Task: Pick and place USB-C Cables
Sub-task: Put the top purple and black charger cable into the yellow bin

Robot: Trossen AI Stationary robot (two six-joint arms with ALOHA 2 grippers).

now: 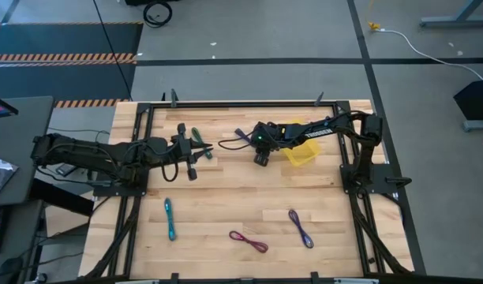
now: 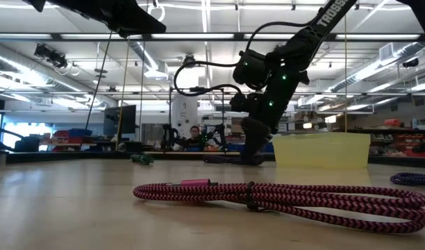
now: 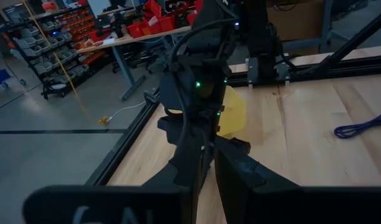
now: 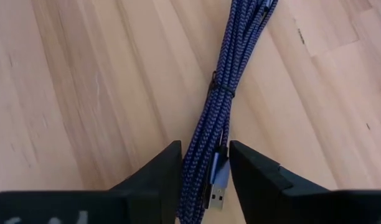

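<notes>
Beside the yellow tray (image 1: 303, 154), the right gripper (image 4: 204, 180) straddles a purple-blue cable (image 4: 225, 81) lying on the table, fingers spread; grasp step. Next: pinch, lift, carry to tray.

In the right wrist view the purple-blue cable (image 4: 225, 93) runs off the picture's edge at one end, and the USB plug at its other end shows between the right gripper (image 4: 206, 171) fingers. The low view shows the magenta cable (image 2: 289, 198) whole, and a second purple-blue cable (image 2: 414, 179) shows only as a sliver there. The yellow tray (image 3: 231, 112) is mostly hidden behind the right arm in the left wrist view. The green cable (image 1: 198, 138) is partly covered by the left gripper (image 1: 192, 152) from above
</notes>
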